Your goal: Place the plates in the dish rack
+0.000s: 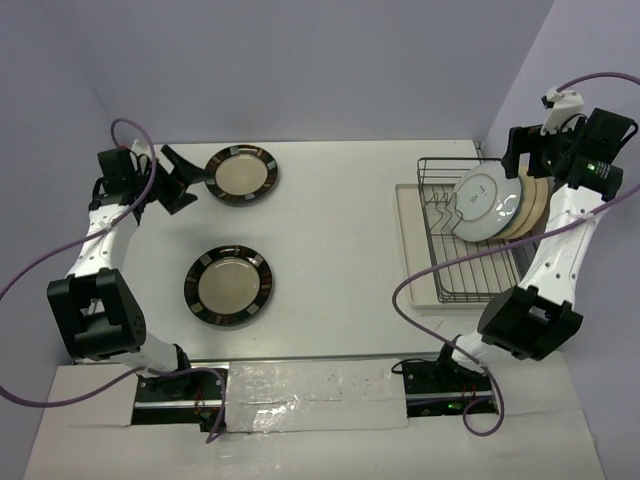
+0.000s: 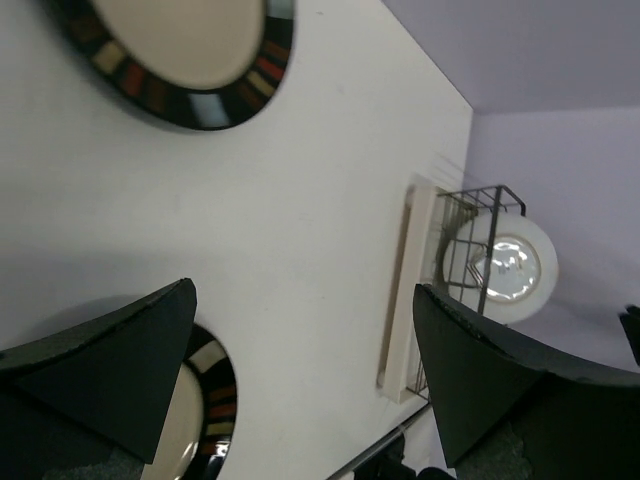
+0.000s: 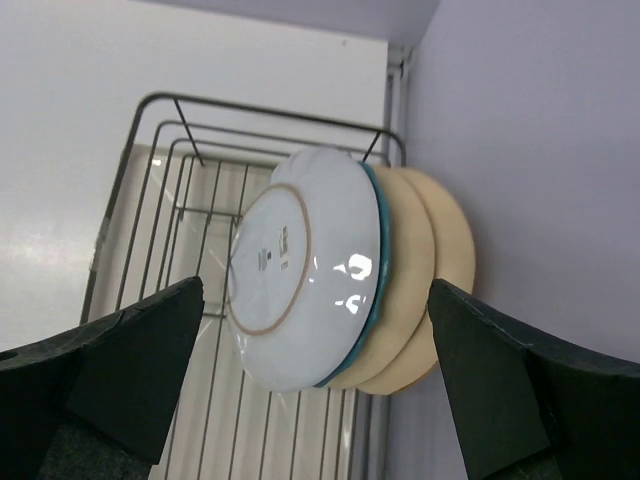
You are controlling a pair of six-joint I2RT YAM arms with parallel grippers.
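**Top external: plates on edge in the rack, two flat on the tabletop**

At the right, the rack (image 1: pixel 470 275) sits on a cream tray (image 1: pixel 408 250). At least three plates stand on edge at its far right corner, leaning together. The front plate (image 3: pixel 300 275), teal-rimmed, turns its pale underside toward mid-table. Two cream plates (image 3: pixel 455 250) are stacked behind it, hard by the wall. A small backstamp (image 3: pixel 268 255) marks that underside, too small to read.

Two striped plates lie face up on the left of the tabletop (image 1: pixel 340 230), one far (image 1: pixel 241 175) and one near (image 1: pixel 228 286).

The right gripper (image 3: pixel 315 288) hovers facing the racked plates, jaws wide apart and empty. The left gripper (image 2: pixel 302 288) hangs beside the far striped plate, jaws likewise spread. Purple cables (image 1: pixel 30 270) loop off both arms.
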